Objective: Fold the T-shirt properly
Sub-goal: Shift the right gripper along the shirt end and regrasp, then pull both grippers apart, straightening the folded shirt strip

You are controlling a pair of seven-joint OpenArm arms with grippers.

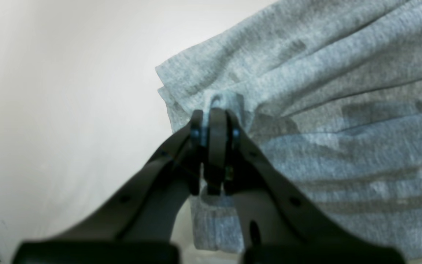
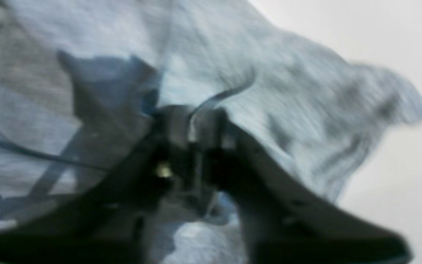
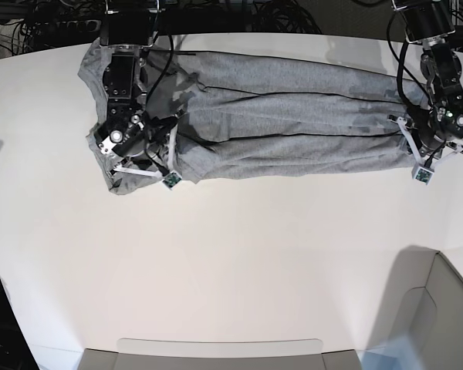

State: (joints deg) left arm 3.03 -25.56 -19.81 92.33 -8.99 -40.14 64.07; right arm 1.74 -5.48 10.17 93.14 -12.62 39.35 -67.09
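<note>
Grey T-shirt stretched between two sets of fingers on a white tabletop

The T-shirt [image 3: 278,116], heather grey and creased in long lengthwise folds, is laid as a band across the far part of the white tabletop [image 3: 231,262]. At the base view's left end, the right fingers [image 2: 196,124] are seen closing on a bunched fold of cloth, though that view is blurred. At the opposite end, the left fingers [image 1: 214,121] are pressed together on the shirt's edge. Dark cables [image 3: 278,15] are visible beyond the tabletop.

**Cloth, plastic, matt bench**

Heather-grey T-shirt [image 3: 293,116]: soft knitted cotton, matt, finely flecked, creased in long ridges. Black matt plastic on left gripper [image 1: 214,110] and right gripper [image 2: 196,121]. Smooth, matt white bench [image 3: 231,262].
</note>
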